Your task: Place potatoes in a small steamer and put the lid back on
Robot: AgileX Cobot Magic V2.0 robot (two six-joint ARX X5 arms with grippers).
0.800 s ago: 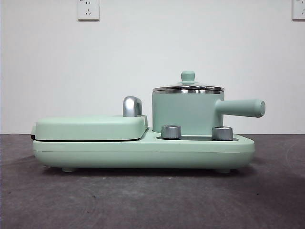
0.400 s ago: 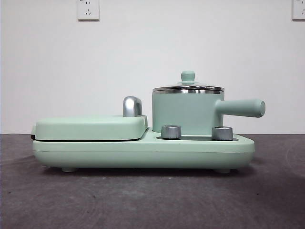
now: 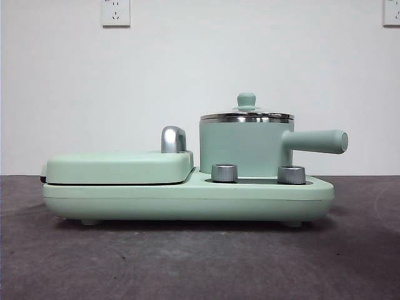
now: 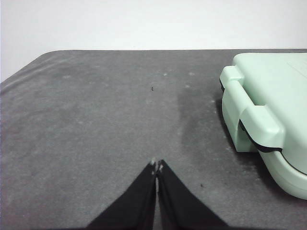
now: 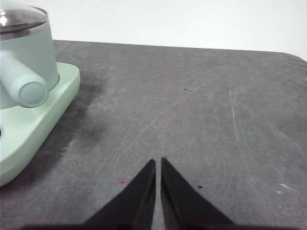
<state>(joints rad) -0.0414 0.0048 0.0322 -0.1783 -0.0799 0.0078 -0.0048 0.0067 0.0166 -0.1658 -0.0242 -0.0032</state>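
The small steamer [image 3: 246, 149] is a mint-green pot on the right half of the green appliance base, its stubby handle [image 3: 315, 141] pointing right. The lid [image 3: 247, 114], glass with a steel rim and a green knob, sits closed on it. In the right wrist view the steamer [image 5: 26, 57] shows off to one side, well apart from my right gripper [image 5: 158, 161], which is shut over bare table. My left gripper [image 4: 157, 166] is shut too, hovering over the table beside the griddle end of the appliance. The potatoes are out of view. Neither gripper appears in the front view.
The flat mint-green griddle [image 3: 119, 167] with a chrome handle [image 3: 173, 139] fills the left half of the base [image 3: 187, 200]; its hinged end [image 4: 259, 120] shows in the left wrist view. Two steel knobs [image 3: 225, 172] face front. Dark grey table mat [image 3: 200, 262] lies all around.
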